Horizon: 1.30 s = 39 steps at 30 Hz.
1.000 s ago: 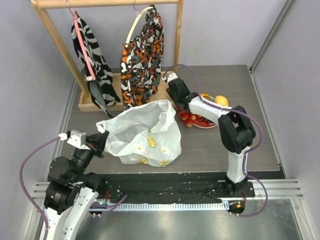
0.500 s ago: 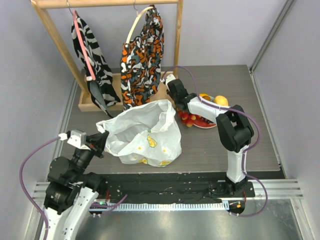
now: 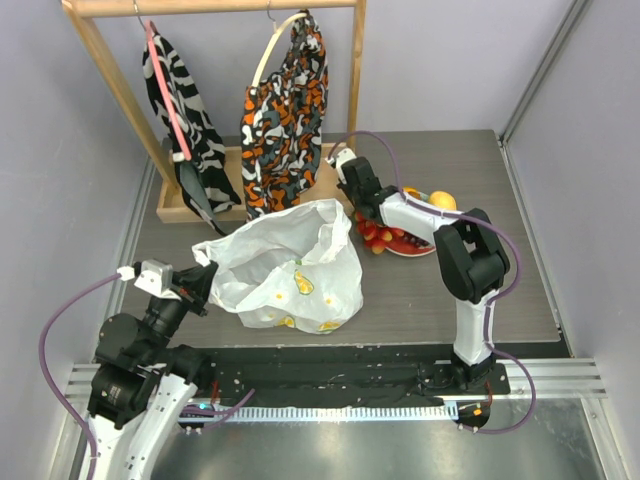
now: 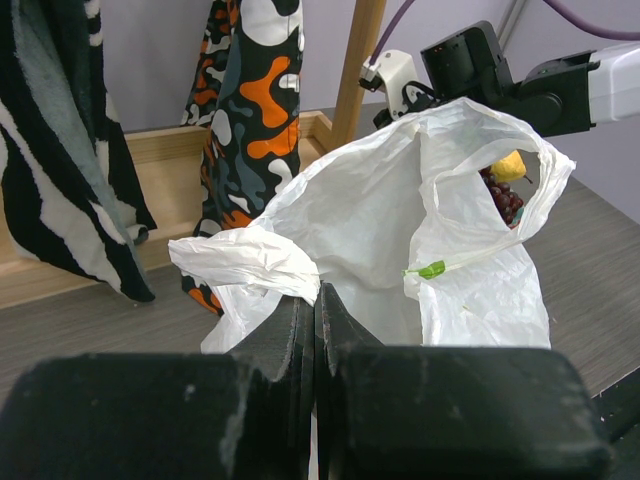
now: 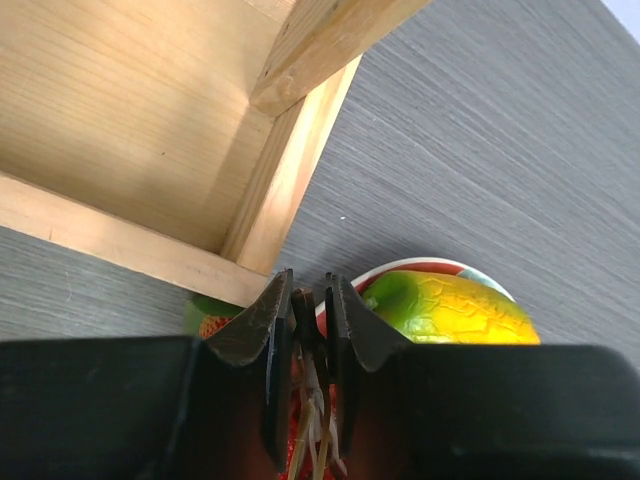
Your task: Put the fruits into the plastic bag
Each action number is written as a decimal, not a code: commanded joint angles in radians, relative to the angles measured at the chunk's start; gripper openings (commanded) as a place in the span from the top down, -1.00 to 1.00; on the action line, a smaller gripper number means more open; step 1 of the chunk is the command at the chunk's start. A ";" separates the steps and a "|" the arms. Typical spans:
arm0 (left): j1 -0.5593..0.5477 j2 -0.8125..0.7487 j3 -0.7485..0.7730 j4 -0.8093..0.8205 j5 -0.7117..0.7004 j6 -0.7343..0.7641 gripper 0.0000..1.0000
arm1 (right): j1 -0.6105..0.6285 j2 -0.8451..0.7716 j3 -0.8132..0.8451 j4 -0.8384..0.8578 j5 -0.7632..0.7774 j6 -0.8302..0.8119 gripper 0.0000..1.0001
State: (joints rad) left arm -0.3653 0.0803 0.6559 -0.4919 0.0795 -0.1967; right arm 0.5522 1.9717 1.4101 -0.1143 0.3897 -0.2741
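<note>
The white plastic bag (image 3: 290, 265) with citrus prints lies open mid-table. My left gripper (image 3: 197, 275) is shut on its near-left edge, and the crinkled plastic bunches at the fingertips (image 4: 316, 295). The bag's mouth (image 4: 380, 210) gapes toward the far side. My right gripper (image 3: 368, 222) points down over the red berries (image 3: 378, 238) beside the plate (image 3: 412, 250). In the right wrist view its jaws (image 5: 308, 290) stand narrow, pinching the cluster's dark stem. The orange-green mango (image 5: 450, 305) lies on the plate just right of them. A yellow fruit (image 4: 510, 165) shows through the bag's handle loop.
A wooden hanger rack stands at the back left; its base frame (image 5: 150, 130) lies close beyond my right fingertips. A zebra-striped cloth (image 3: 180, 100) and an orange-black cloth (image 3: 285, 110) hang from it. Grey walls border the table on both sides.
My right gripper's jaws have narrowed onto the berry stem, and its wrist has shifted slightly right. The left arm and the bag have not moved.
</note>
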 commanded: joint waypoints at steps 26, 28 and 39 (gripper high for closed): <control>0.000 -0.007 0.005 0.001 -0.007 0.022 0.99 | -0.001 -0.356 -0.161 0.061 -0.011 0.127 0.98; 0.000 -0.007 0.005 0.003 -0.006 0.022 0.99 | 0.000 -0.376 -0.172 0.062 -0.029 0.141 0.98; 0.000 -0.011 0.005 0.003 0.003 0.022 0.99 | 0.000 -0.438 -0.180 0.001 -0.107 0.205 0.98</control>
State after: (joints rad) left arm -0.3653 0.0799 0.6559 -0.4919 0.0795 -0.1932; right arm 0.5503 1.5795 1.2282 -0.1223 0.3237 -0.1169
